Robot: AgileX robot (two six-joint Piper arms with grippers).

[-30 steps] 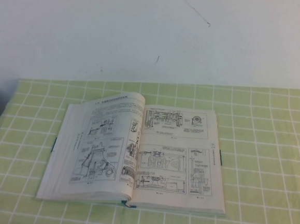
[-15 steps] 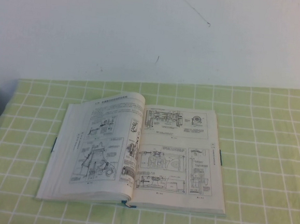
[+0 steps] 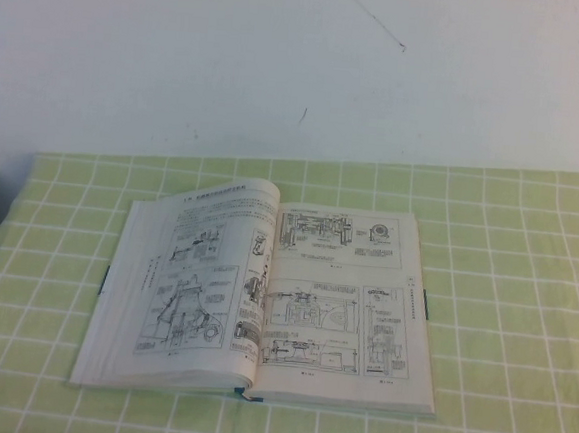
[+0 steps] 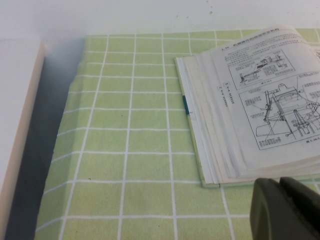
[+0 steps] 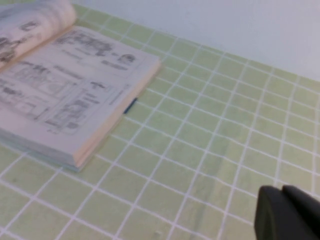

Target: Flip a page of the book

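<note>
High view shows me the book (image 3: 263, 300) lying open on the bench (image 3: 502, 324). My left claw (image 4: 280, 186) and right claw (image 5: 283, 194) hover beside it, both pressed together.

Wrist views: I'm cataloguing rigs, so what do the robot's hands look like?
Only the tips show. The left hand is dark, nearly black, with smooth rounded finger ends, matte. The right hand looks the same. No cables or markings visible; neither arm appears in the high view.
</note>
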